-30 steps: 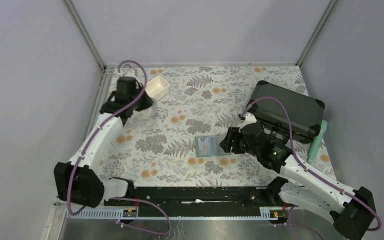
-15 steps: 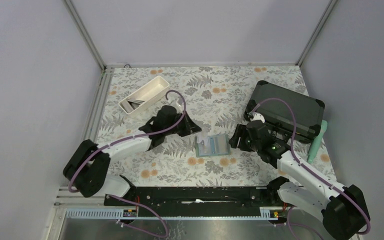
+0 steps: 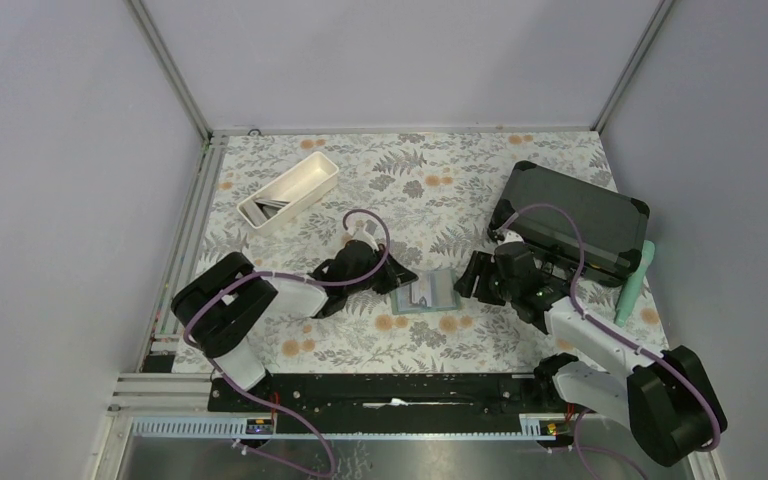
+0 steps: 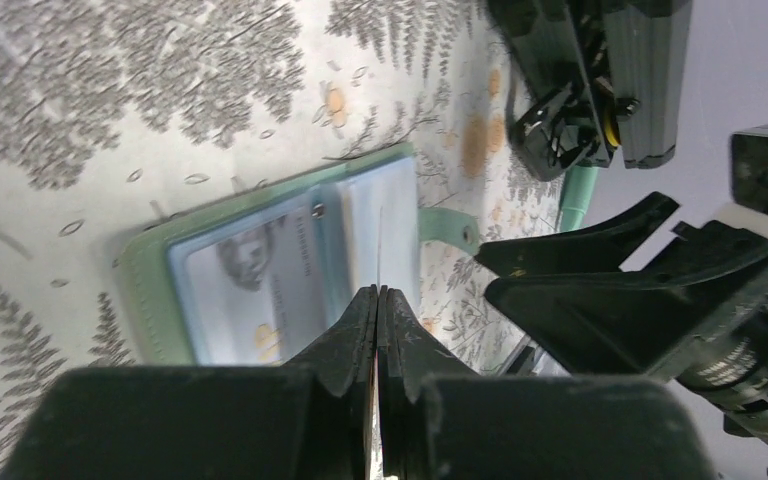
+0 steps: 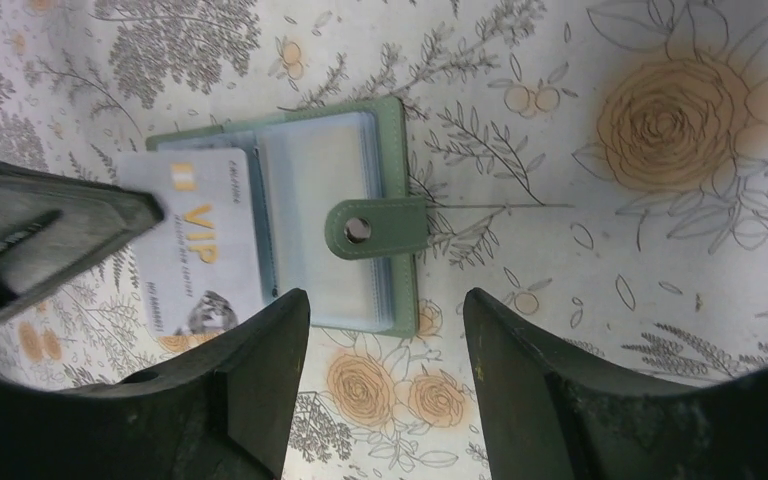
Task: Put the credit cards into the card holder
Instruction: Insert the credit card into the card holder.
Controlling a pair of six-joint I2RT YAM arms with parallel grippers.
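The sage-green card holder [image 3: 432, 293] lies open on the flowered cloth, its pale blue pockets facing up and its snap strap [image 5: 375, 228] sticking up from the right edge. My left gripper [image 3: 393, 278] is shut on a silver credit card [image 5: 198, 235] marked VIP. That card hangs over the holder's left page and shows edge-on [image 4: 380, 240] in the left wrist view. Another card sits in the left pocket [image 4: 250, 290]. My right gripper [image 5: 385, 300] stands open just off the holder's right edge, holding nothing.
A white oblong tray [image 3: 288, 188] with dark cards in it stands at the back left. A large black hard case [image 3: 572, 218] lies at the back right, with a mint-green handle-like object [image 3: 635, 282] beside it.
My left arm has swung from the white tray across to the card holder, carrying the card. The holder now lies open. My right gripper stays at the holder's right edge.
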